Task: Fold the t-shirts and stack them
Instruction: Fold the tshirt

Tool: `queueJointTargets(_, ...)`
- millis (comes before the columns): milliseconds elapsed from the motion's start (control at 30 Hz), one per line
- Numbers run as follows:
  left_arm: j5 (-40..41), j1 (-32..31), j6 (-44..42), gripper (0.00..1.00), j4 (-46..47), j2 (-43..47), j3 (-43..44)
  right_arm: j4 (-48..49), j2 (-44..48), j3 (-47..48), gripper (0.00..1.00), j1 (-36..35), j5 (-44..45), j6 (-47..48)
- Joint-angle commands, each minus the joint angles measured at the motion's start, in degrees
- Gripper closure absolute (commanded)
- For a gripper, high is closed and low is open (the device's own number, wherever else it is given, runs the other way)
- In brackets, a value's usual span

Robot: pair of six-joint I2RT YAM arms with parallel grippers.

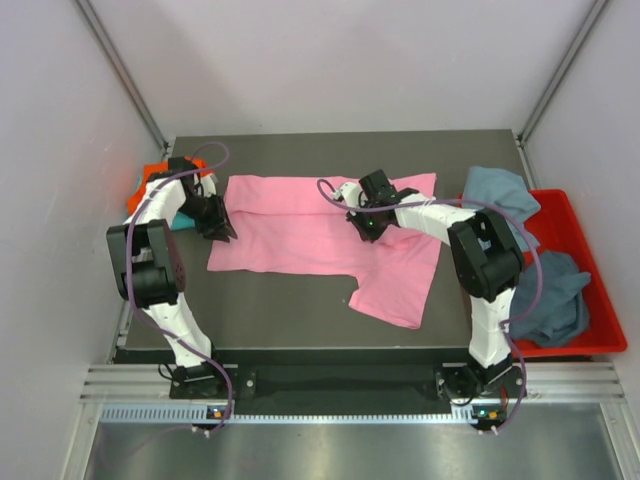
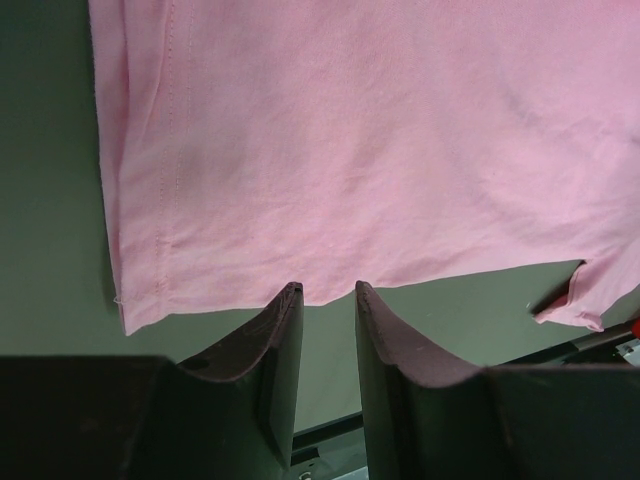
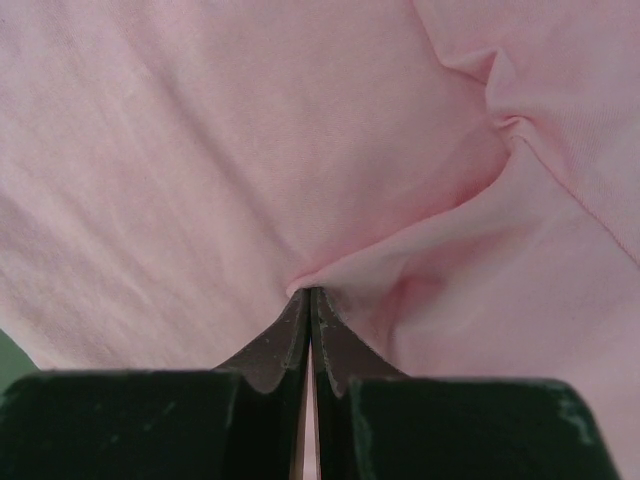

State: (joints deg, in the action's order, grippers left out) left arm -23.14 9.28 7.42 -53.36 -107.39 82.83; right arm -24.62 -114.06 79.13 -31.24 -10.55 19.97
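Observation:
A large pink t-shirt (image 1: 300,235) lies spread on the dark table, with one sleeve hanging toward the front right. My right gripper (image 1: 365,228) is shut on a pinched fold of the pink t-shirt (image 3: 200,150) near its upper middle; in the right wrist view the gripper (image 3: 310,292) has cloth bunched at its tips. My left gripper (image 1: 222,232) is at the shirt's left edge. In the left wrist view it (image 2: 325,290) is open and empty, its tips just at the hem of the pink t-shirt (image 2: 350,150).
An orange t-shirt (image 1: 150,180) and a teal one (image 1: 180,222) lie at the table's left edge behind my left arm. A red bin (image 1: 585,250) at the right holds grey-blue t-shirts (image 1: 555,295); another grey-blue t-shirt (image 1: 500,190) drapes over its back corner.

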Motion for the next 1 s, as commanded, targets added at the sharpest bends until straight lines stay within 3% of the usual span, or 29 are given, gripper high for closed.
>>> queueJointTargets(0,-0.68,0.13,0.40,0.68,1.15,0.87,1.64,1.24,2.43,2.77,1.00,-0.57,-0.26,-0.27)
queueJointTargets(200,-1.38,0.13,0.93,0.68,1.42,0.17,1.90,0.10,5.25,4.19,0.99,-0.92,-1.76,-4.32)
queueJointTargets(233,-1.56,0.21,1.02,0.68,1.51,0.08,2.07,0.27,5.51,3.67,0.73,-1.01,-0.80,-5.28)
queueJointTargets(267,-1.74,0.13,1.10,0.68,1.51,-0.18,2.25,0.45,5.69,2.70,0.64,-1.01,-0.62,-5.72)
queueJointTargets(333,-1.91,0.13,1.19,0.68,1.42,-0.27,2.69,0.63,5.60,1.64,0.55,-1.01,-0.27,-5.73)
queueJointTargets(467,-2.00,0.13,1.02,0.68,0.81,-0.54,3.22,0.98,4.47,-0.29,0.53,-1.01,0.52,-5.38)
queueJointTargets(800,-1.65,0.13,1.02,0.68,1.07,0.26,2.60,1.59,0.16,2.87,0.65,-1.01,1.49,-3.44)
queueJointTargets(967,-1.74,0.21,1.10,0.68,1.24,-0.10,2.87,2.03,-1.25,4.10,0.63,-1.10,2.02,-3.79)
